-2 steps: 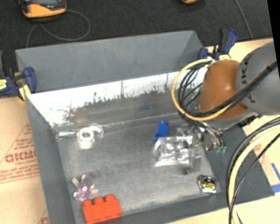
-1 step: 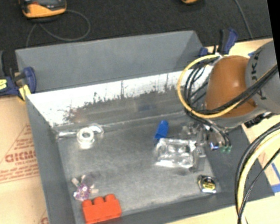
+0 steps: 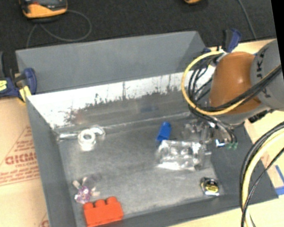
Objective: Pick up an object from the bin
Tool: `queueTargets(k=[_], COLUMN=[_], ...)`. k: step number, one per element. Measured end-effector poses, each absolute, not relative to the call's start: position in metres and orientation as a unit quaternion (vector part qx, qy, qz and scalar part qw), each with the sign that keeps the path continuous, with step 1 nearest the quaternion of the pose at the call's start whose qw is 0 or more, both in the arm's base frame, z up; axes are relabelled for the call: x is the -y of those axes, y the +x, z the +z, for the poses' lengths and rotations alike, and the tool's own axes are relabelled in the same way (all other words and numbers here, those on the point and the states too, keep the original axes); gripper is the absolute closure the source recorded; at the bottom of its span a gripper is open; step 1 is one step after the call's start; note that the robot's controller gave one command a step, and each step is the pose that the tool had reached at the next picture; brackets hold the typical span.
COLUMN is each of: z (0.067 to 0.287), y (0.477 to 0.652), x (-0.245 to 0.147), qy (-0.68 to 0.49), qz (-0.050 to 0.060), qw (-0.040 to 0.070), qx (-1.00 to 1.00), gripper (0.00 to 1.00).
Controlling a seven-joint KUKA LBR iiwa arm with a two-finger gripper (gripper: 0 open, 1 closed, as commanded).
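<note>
At the right edge of the clear crumpled plastic bag (image 3: 177, 155) sit your jaws; spread or pinching, you cannot tell.

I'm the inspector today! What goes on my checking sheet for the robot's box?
Surface: grey metal bin, floor scuffed.
Job's things: crumpled clear plastic piece and small blue block, nearest the gripper.
Clutter: white ring, pink jack-shaped toy, orange-red studded brick, small black-and-yellow object, all apart.
Grippers: gripper low at the plastic's right edge; grip unclear.
Cables: black and yellow cables looped round the orange-covered wrist.
Surroundings: two orange-and-black devices on the dark floor beyond the bin.
</note>
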State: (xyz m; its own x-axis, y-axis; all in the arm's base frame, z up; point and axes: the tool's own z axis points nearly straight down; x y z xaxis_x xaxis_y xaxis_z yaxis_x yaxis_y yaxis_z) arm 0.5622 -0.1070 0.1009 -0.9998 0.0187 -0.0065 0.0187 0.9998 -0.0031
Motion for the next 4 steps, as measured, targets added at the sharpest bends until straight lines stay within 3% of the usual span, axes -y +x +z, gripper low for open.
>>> queueTargets(k=[1,2,3,4], z=[0.070,0.072,0.071,0.140], y=[0.564,0.566,0.565,0.567], x=[0.110,0.111,0.111,0.113], qy=[0.033,0.032,0.031,0.029], qz=[0.000,-0.001,-0.001,-0.002], qw=[0.002,0.004,0.003,0.004], qx=[-0.999,-0.999,-1.000,-1.000], gripper=[0.00,0.00,1.00,1.00])
